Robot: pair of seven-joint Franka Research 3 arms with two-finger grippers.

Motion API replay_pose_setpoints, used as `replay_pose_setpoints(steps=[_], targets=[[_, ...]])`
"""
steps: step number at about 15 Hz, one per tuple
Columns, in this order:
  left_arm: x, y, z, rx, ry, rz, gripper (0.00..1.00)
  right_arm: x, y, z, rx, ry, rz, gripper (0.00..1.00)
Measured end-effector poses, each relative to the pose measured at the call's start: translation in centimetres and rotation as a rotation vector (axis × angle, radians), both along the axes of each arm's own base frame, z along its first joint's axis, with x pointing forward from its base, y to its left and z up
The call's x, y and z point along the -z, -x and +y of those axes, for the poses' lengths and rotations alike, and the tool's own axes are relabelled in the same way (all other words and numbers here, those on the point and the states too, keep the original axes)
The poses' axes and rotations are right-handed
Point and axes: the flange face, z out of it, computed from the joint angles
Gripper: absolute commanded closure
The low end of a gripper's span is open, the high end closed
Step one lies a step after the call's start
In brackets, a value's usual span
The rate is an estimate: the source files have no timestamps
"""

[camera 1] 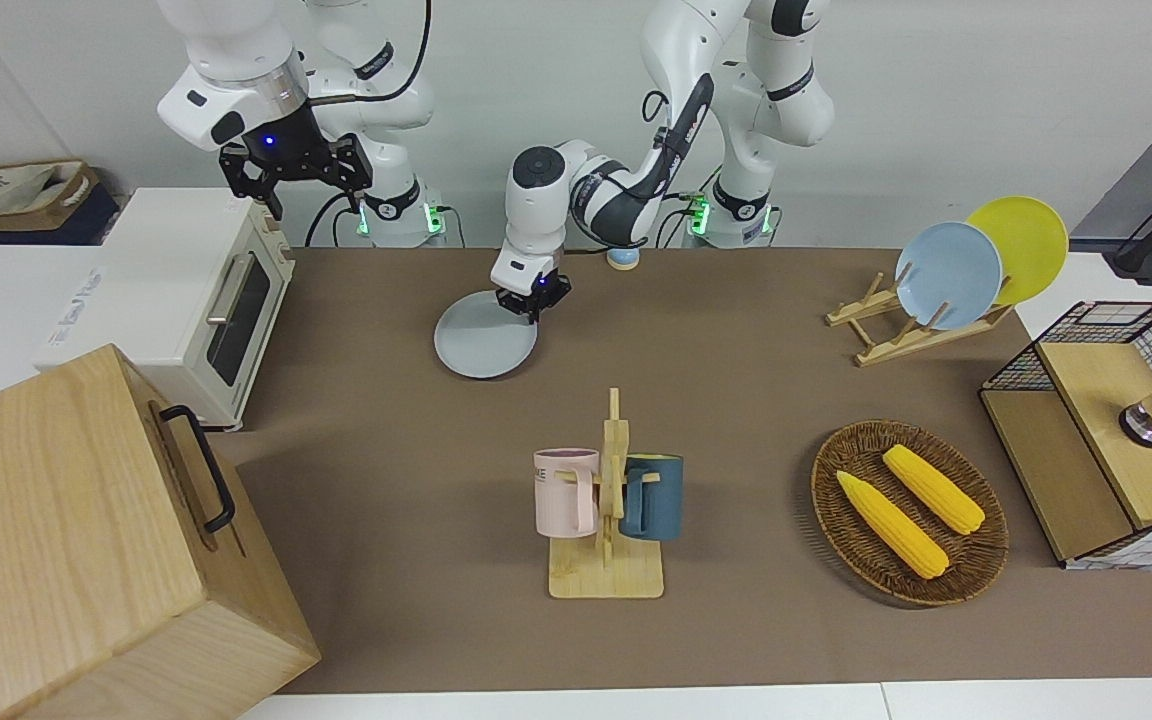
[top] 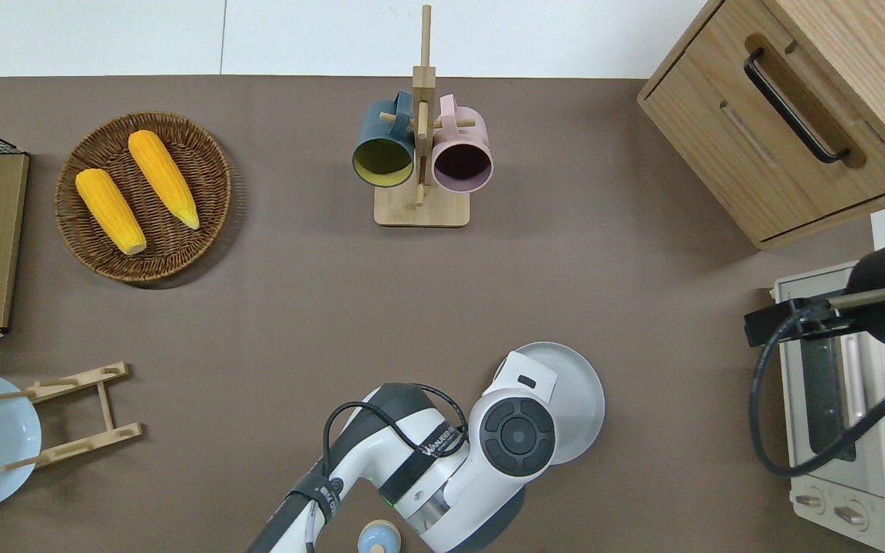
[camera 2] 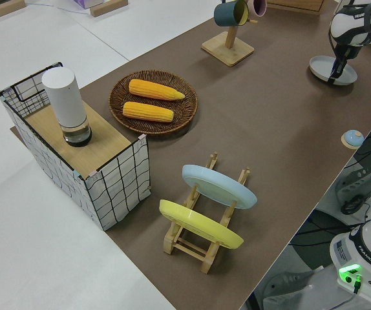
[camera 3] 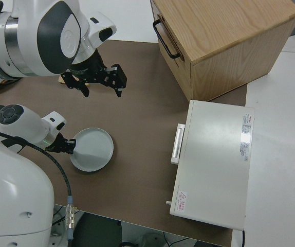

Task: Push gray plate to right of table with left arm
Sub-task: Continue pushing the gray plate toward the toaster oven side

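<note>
The gray plate (camera 1: 481, 348) lies flat on the brown table (camera 1: 736, 400), close to the robots and somewhat toward the right arm's end. My left gripper (camera 1: 533, 312) points down with its fingers together, its tip at the plate's rim on the side toward the left arm's end. In the overhead view the wrist covers that part of the gray plate (top: 577, 395). The right side view shows the left gripper (camera 3: 68, 146) touching the edge of the gray plate (camera 3: 92, 150). The right gripper (camera 1: 316, 198) is parked, its fingers spread with nothing between them.
A mug rack (camera 1: 608, 520) with a pink and a blue mug stands mid-table, farther from the robots. A toaster oven (camera 1: 198, 300) and a wooden drawer box (camera 1: 86, 540) fill the right arm's end. A corn basket (camera 1: 908, 512), plate rack (camera 1: 946, 280) and wire crate (camera 1: 1106, 450) occupy the left arm's end.
</note>
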Motion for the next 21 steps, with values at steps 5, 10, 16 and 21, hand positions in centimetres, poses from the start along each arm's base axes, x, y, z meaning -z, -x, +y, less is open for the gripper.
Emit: replay_pose_setpoints(steps=[5,10,16,21], targets=[[0.4,0.0,-0.1,0.0,-0.005,0.007,1.0,0.0,0.0,0.0,0.0,0.0,0.0,0.017],[1.1,0.2,-0.3,0.002,-0.012,0.015,1.0,0.0,0.0,0.0,0.0,0.0,0.0,0.017],[1.7,0.1,-0.3,0.001,-0.018,0.022,0.73,0.0,0.0,0.0,0.0,0.0,0.0,0.017],[2.5,0.1,-0.2,0.007,-0.03,0.035,0.01,0.0,0.0,0.0,0.0,0.0,0.0,0.017]])
